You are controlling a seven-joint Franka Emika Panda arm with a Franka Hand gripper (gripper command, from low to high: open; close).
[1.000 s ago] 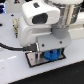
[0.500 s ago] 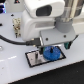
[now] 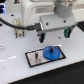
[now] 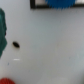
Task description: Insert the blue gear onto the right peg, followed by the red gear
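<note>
1. Blue gear [image 3: 50,52] lies flat on the dark base plate [image 3: 31,54], toward the exterior view's right end.
2. A thin peg [image 3: 35,56] stands bare at the plate's other end.
3. End effector [image 3: 53,34] hangs above the plate, green-tipped fingers [image 3: 41,36] spread apart, grasping nothing.
4. Red gear [image 4: 6,80] shows only as a blurred edge in the wrist view, on the white bench [image 3: 15,65].

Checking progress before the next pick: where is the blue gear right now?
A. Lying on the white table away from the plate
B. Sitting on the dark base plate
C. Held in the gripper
B: in the exterior view the blue gear rests on the base plate, with the gripper lifted above it and holding nothing.
</note>
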